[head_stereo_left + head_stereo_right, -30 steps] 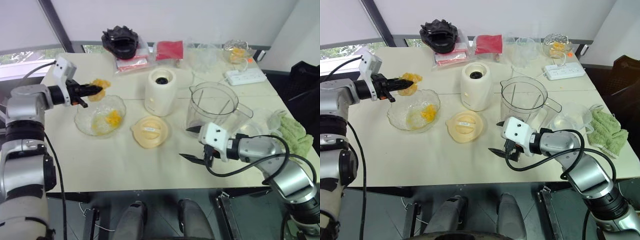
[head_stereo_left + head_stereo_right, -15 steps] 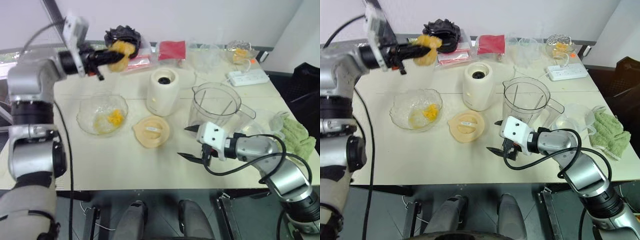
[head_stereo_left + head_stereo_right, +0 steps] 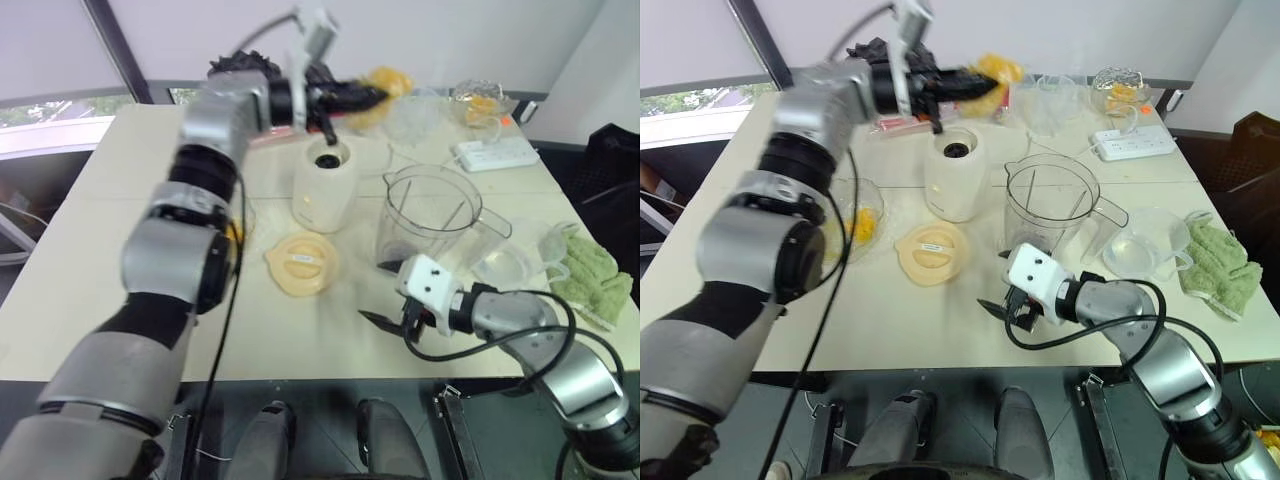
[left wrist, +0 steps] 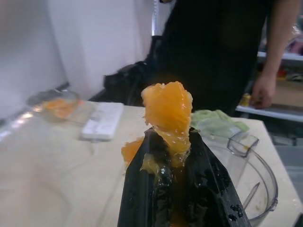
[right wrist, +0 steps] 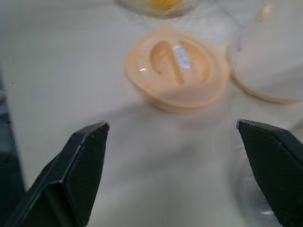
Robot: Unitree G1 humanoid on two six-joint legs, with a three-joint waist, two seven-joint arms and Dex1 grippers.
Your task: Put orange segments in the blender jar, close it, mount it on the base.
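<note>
Black fingers of the right gripper [image 3: 388, 314] stand wide apart, empty, nearest on the table; beyond it the blender jar [image 3: 432, 218] waits open. Farther back the left gripper [image 4: 173, 156] clenches orange segments [image 4: 166, 111] — soft, wet, slippery, likely easily crushed — so pinch lightly mid-piece.

Both arms are built of rounded silver-grey metallic segments with dark joints between them. A white boxy camera housing sits at each wrist, with a black cable looping back along the arm. The left gripper [image 3: 370, 95] and right gripper [image 3: 385, 300] each have two tapered black fingers.
</note>
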